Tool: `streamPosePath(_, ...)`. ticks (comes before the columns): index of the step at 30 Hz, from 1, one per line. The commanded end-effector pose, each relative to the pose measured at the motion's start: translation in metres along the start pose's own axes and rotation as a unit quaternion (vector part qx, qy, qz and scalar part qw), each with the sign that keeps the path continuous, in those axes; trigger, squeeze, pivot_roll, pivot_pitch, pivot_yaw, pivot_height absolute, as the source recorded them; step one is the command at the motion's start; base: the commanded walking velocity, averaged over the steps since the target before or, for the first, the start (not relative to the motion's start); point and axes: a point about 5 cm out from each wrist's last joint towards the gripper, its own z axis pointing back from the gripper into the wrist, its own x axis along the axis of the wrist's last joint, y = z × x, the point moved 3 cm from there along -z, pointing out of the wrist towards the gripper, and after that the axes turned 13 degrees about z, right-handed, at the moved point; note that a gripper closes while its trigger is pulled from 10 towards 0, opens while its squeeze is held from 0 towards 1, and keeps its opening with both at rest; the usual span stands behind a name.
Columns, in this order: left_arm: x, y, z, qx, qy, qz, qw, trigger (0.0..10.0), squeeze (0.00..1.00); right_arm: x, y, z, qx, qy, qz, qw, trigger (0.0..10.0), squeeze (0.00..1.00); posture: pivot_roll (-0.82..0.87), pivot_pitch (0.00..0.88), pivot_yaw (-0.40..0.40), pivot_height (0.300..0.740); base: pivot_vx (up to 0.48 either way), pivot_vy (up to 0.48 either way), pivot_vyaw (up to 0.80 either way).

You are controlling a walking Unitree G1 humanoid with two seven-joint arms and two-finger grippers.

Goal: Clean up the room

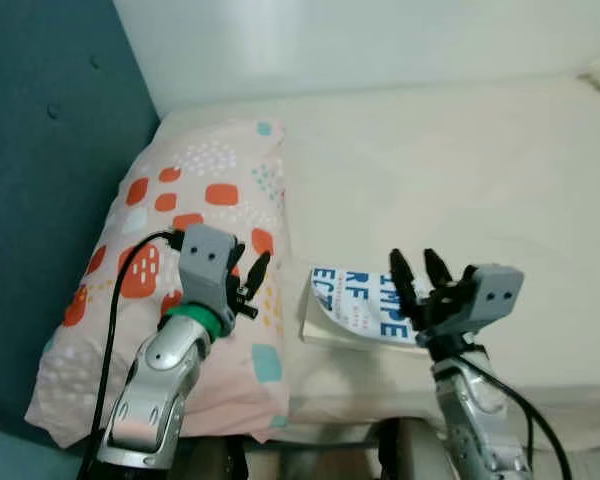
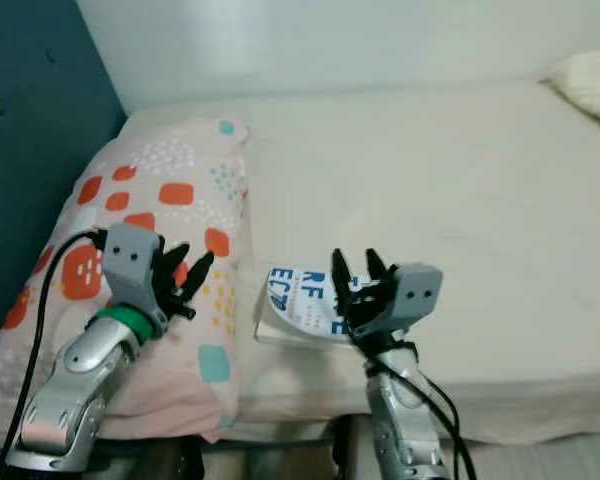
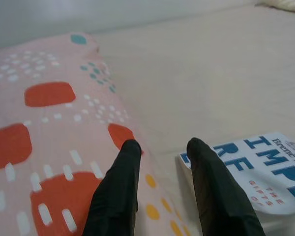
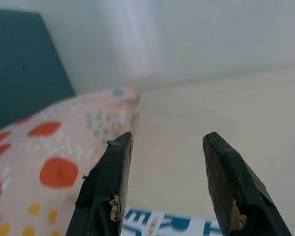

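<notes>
A white book with blue lettering [image 1: 355, 303] lies flat on the cream bed [image 1: 460, 170], just right of a pink pillow with red and teal patches [image 1: 195, 230]. My right gripper [image 1: 416, 268] is open and hovers above the book's right part, with empty fingers [image 4: 226, 187]. My left gripper [image 1: 252, 285] is open above the pillow's right edge, close to the book's left side [image 3: 258, 172]. Nothing sits between its fingers [image 3: 120, 189].
A dark teal headboard [image 1: 40, 150] rises left of the pillow. A pale wall [image 1: 360, 40] runs behind the bed. Another cream pillow corner [image 2: 590, 85] shows at the far right. The bed's front edge [image 1: 380, 405] lies just below the book.
</notes>
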Motion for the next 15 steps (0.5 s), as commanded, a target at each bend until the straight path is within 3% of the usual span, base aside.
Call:
streamPosePath(1, -0.006, 0.009, 0.004, 0.018, 0.010, 0.002, 1.000, 10.0, 0.00, 0.001, 0.005, 0.004, 0.001, -0.002, 0.006, 1.000, 10.0, 0.00, -0.14, 0.042, 0.119, 0.606, 0.000, 0.000, 0.00)
streamPosePath(9, -0.011, 0.032, 0.005, 0.068, 0.008, 0.001, 0.998, 10.0, 0.00, 0.010, 0.008, 0.002, 0.001, 0.003, 0.027, 1.000, 10.0, 0.00, -0.14, 0.005, 0.089, 0.640, 0.000, 0.000, 0.00)
streamPosePath(15, -0.013, 0.032, 0.001, 0.074, 0.004, -0.004, 0.997, 10.0, 0.00, 0.006, 0.006, 0.000, 0.003, 0.011, 0.040, 0.999, 10.0, 0.00, -0.14, 0.000, 0.081, 0.669, 0.000, 0.000, 0.00)
